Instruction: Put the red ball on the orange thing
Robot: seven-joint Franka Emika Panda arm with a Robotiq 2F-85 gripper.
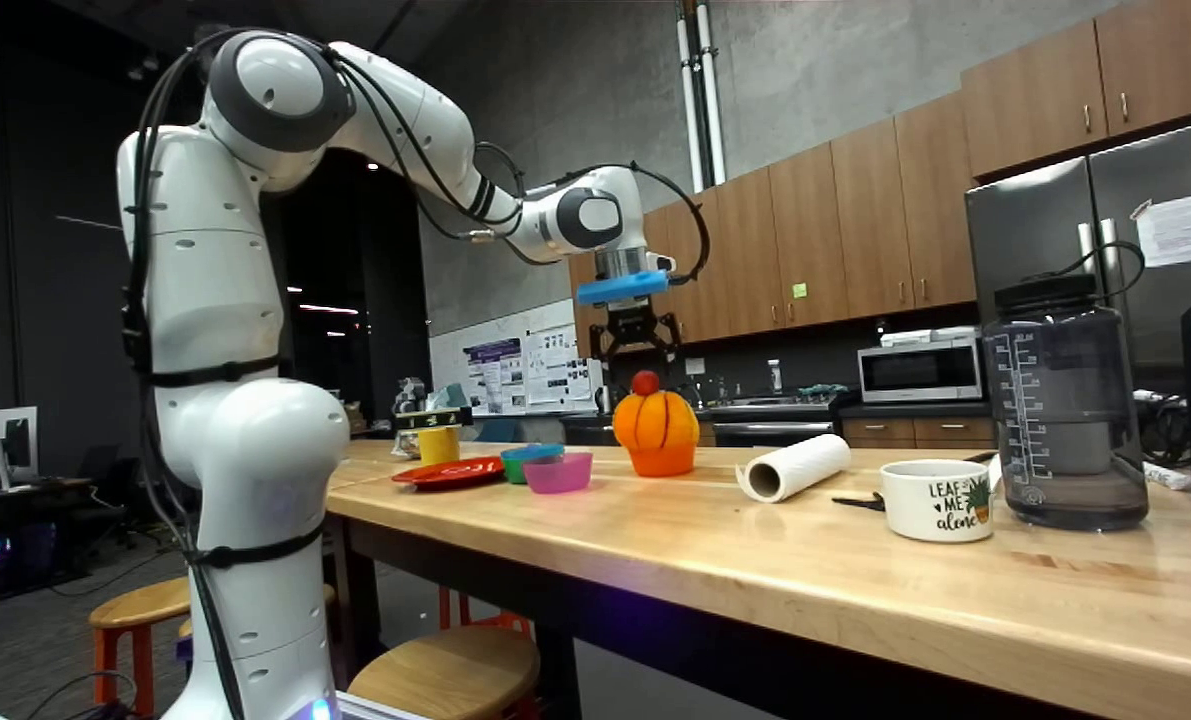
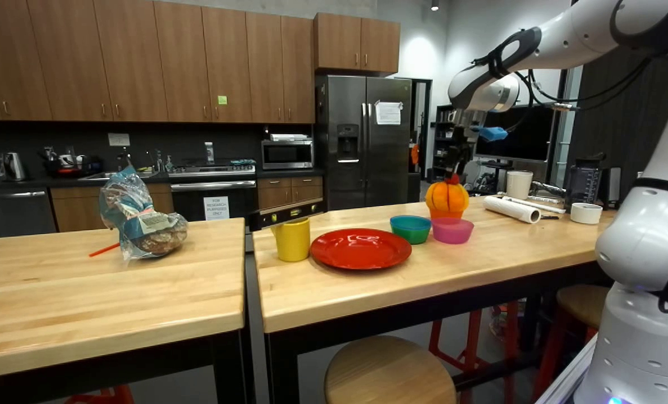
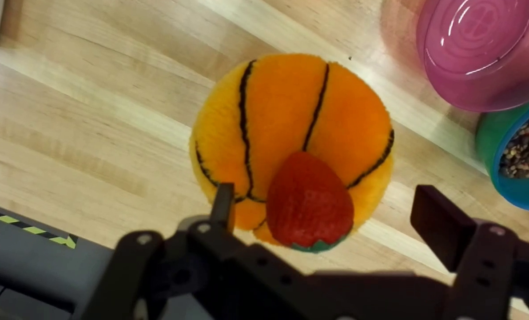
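The orange thing (image 1: pixel 657 432) is a round plush pumpkin-like object with black lines, standing upright on the wooden table. It also shows in an exterior view (image 2: pixel 447 202) and in the wrist view (image 3: pixel 286 102). The red ball (image 1: pixel 645 382) sits on top of it; in the wrist view the red ball (image 3: pixel 309 202) looks like a strawberry with a green leafy edge. My gripper (image 1: pixel 637 352) is just above the ball. In the wrist view the gripper's fingers (image 3: pixel 325 191) are wide apart, one on each side of the ball, with gaps to it.
A pink bowl (image 3: pixel 477 53) and a green-and-blue bowl (image 3: pixel 513 146) with small grains inside stand beside the orange thing. A red plate (image 2: pixel 362 249), a yellow cup (image 2: pixel 292 241) with a level on it, a white paper roll (image 1: pixel 795 468), a mug (image 1: pixel 935 500) and a bottle (image 1: pixel 1065 420) also stand around.
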